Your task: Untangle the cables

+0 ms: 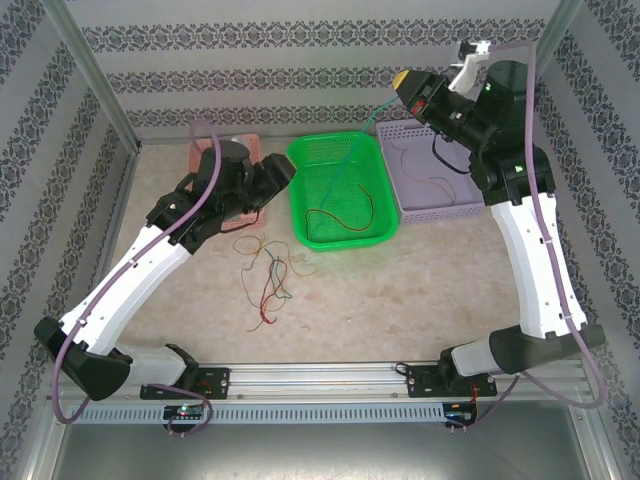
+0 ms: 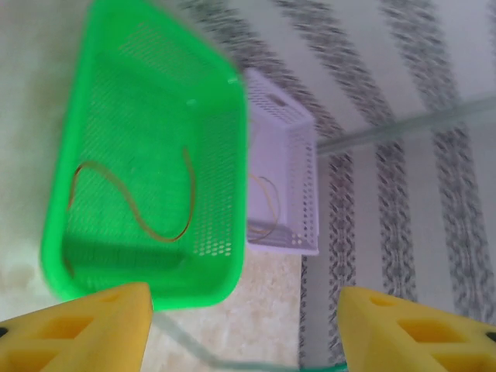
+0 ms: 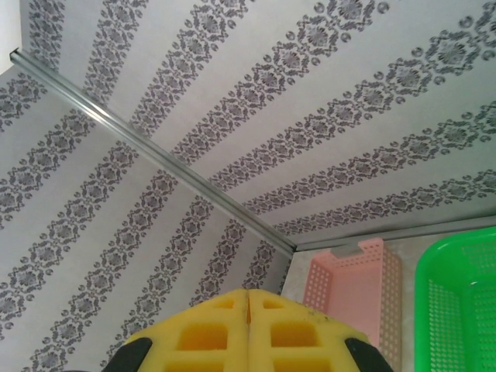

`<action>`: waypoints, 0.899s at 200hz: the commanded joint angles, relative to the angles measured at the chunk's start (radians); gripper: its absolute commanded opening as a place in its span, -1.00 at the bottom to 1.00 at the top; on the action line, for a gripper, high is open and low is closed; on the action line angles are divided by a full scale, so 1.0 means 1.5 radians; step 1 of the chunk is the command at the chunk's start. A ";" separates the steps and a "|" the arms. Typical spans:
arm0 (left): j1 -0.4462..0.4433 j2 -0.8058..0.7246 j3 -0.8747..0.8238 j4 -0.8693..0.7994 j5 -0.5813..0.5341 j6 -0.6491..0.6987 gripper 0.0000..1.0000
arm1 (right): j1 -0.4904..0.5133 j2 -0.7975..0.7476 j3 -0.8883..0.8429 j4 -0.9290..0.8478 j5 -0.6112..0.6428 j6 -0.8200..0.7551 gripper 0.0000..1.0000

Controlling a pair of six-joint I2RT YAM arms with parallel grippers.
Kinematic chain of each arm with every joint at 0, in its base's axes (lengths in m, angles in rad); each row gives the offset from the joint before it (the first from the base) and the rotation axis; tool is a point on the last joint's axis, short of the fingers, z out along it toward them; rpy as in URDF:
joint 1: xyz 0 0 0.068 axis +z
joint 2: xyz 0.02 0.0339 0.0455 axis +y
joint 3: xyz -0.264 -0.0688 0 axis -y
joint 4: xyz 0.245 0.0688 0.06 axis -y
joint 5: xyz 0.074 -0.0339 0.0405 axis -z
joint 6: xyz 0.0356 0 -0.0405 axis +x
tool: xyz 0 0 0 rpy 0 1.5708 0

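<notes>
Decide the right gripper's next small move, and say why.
Probably lower the right gripper and drop its green cable into the green basket: the cable hangs over it, the left gripper stands open, and a tangle waits on the table.

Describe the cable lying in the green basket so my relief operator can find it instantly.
Look to the far side of the table, where three baskets stand in a row; the green basket is the middle one. On its floor lies a reddish cable in a loose open curl, apart from the multicoloured tangle on the bare tabletop in front.
</notes>
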 commanded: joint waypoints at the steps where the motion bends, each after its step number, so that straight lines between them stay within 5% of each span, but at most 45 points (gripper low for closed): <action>1: -0.006 -0.032 0.011 0.076 0.057 0.303 0.31 | 0.030 0.029 0.054 -0.013 -0.005 -0.002 -1.00; 41: -0.008 -0.089 -0.070 0.138 0.167 0.523 0.34 | 0.084 0.088 0.133 -0.061 0.000 -0.006 -1.00; 81: -0.040 -0.113 -0.158 0.216 0.162 0.676 0.39 | 0.118 0.105 0.155 -0.091 0.006 -0.004 -1.00; 141: -0.055 -0.079 -0.219 0.325 0.159 0.738 0.44 | 0.151 0.112 0.151 -0.090 0.004 0.007 -1.00; 161: -0.055 -0.068 -0.218 0.325 0.156 0.734 0.22 | 0.157 0.113 0.151 -0.085 0.006 0.016 -1.00; 180: -0.055 -0.066 -0.217 0.316 0.135 0.722 -0.45 | 0.158 0.110 0.149 -0.084 0.014 0.017 -1.00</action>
